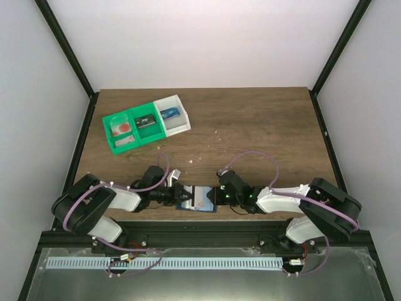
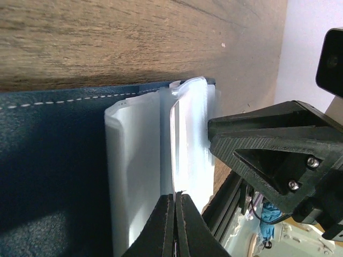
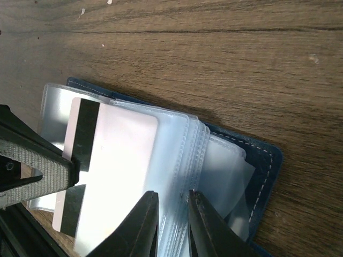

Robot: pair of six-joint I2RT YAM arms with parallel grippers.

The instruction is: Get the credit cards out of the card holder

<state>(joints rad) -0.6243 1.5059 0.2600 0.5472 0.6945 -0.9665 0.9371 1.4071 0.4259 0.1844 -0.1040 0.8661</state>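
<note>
Blue card holder lay open at six o'clock, removal seemingly barely begun.
Left gripper pinched a pale credit card, apparently partly out; right gripper narrowly clamped the plastic sleeves; no card looked free.

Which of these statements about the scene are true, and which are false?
1. The card holder lies on the table between the two grippers. True.
2. The left gripper stands wide open. False: it is shut on the credit card.
3. The credit card has a black stripe. True.
4. The right gripper hangs above the tray. False: its jaws pinch the clear sleeves of the card holder.
5. The tray is empty. False: each of its three compartments holds something.
</note>
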